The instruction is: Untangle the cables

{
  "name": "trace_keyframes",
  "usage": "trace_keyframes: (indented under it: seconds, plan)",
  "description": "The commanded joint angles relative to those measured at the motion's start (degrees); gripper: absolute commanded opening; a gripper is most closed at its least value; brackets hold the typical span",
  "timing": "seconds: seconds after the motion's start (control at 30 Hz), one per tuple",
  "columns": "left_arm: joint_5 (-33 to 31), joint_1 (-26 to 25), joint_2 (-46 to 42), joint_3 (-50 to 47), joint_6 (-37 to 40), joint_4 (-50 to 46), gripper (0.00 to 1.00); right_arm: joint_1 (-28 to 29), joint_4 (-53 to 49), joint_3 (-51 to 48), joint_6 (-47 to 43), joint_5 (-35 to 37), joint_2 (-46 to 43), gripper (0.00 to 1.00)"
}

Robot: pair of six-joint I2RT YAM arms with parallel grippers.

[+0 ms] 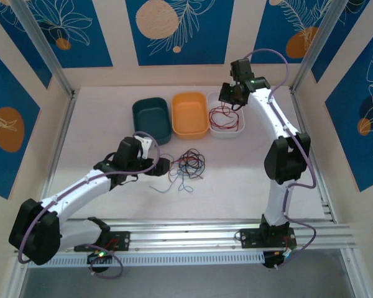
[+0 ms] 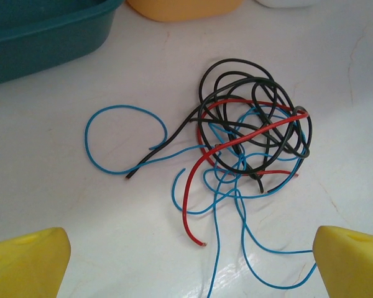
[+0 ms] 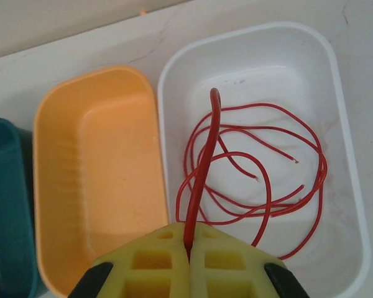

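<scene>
- Right wrist view: your right gripper [image 3: 189, 257] pinches a red cable [image 3: 202, 167] over the white tray [image 3: 255, 37], frame right; release centrally.
- Your left gripper [image 2: 189, 251] gapes wide near the tangle [image 2: 248, 124].

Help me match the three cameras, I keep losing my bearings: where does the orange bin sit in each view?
Top external: orange bin at upper centre, middle of a row of three bins.
Left wrist: orange bin is a sliver at the top edge, near centre.
Right wrist: orange bin left of centre, beside the white bin.
Shared landmark: the teal bin, directly left of the orange bin in every view.
</scene>
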Motion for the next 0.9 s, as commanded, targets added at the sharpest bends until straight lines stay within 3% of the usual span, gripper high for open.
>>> trace_keyframes:
  seconds: [0.0,0.23,0.6,0.77,0.87]
  plan:
    - [-1.20,0.09,-1.39,-0.90,1.34,-1.03,1.00,-0.20,-0.39,2.71,-0.33,2.80,1.96,0.00]
    - [-1.65,0.13,-0.92,-0.99,1.72,-0.84,1.00,0.88,3.33,4.62,-7.97,6.61,6.89,0.00]
    - [-0.86,0.06,0.45,-1.17,1.80,0.04,1.00,7.18,15.03,0.56,-24.09,21.64,11.65,0.00]
    - [-0.62,0.10,0.87,-1.34,1.72,0.29,1.00,7.66,13.45,1.52,-24.20,21.94,14.22,0.01]
    - [-0.51,0.11,1.07,-1.43,1.63,0.46,1.00,7.57,11.40,1.85,-23.61,21.19,15.59,0.07]
